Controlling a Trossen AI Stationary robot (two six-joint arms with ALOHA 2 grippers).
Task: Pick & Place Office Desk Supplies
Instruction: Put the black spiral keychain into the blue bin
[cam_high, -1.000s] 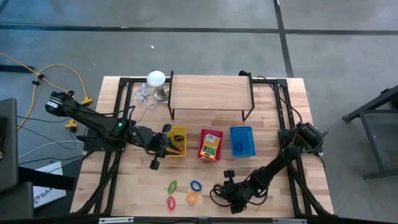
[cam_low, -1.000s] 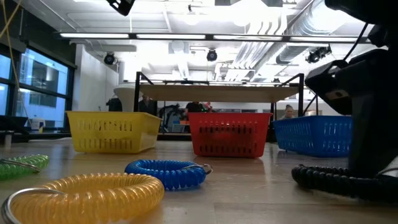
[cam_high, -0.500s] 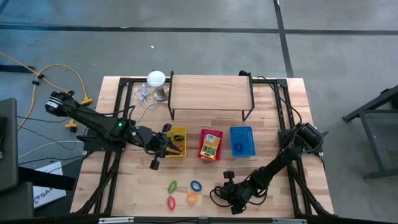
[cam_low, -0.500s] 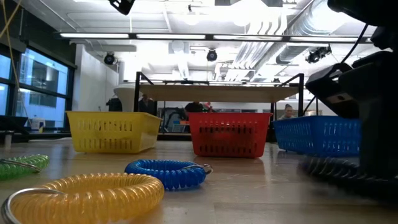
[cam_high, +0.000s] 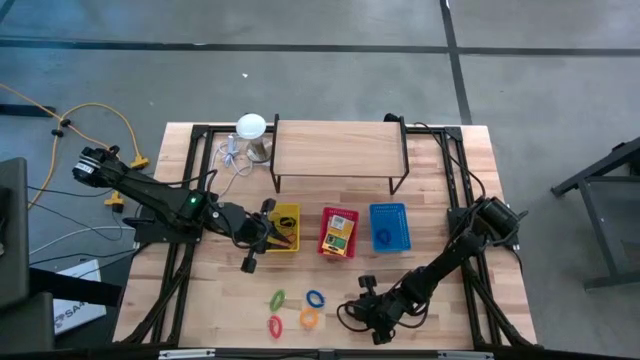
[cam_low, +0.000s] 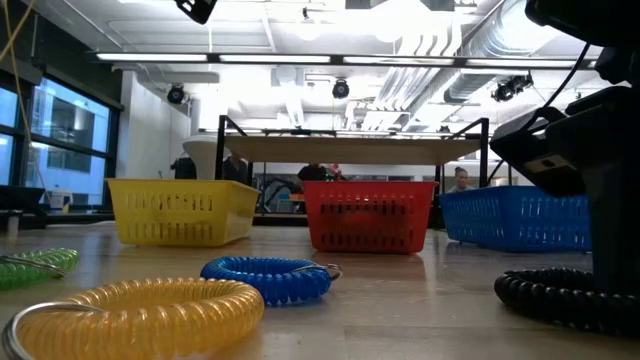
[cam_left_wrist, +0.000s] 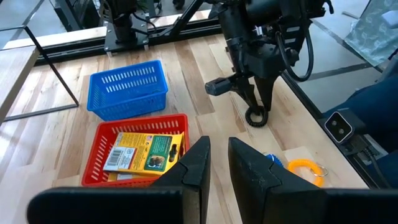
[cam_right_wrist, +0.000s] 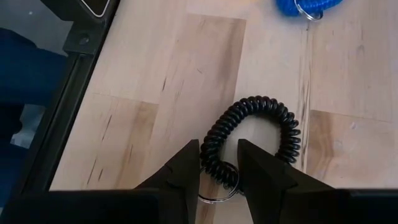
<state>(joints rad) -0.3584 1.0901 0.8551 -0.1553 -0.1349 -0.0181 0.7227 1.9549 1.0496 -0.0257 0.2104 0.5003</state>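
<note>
So my right claw (cam_right_wrist: 217, 163) is down low at the near right of the desk (cam_high: 440, 180), fingers a narrow gap apart with the black coil (cam_right_wrist: 252, 140) between them, not clearly pinched yet. Worry: it's springy, so a shallow bite on 1 loop could let it stretch or pop out on the lift. The 3 baskets sit farther back; the blue basket (cam_high: 389, 227) is a short carry. My left claw (cam_left_wrist: 214, 163) hovers by the yellow basket (cam_high: 284, 228), near closed, empty.
</note>
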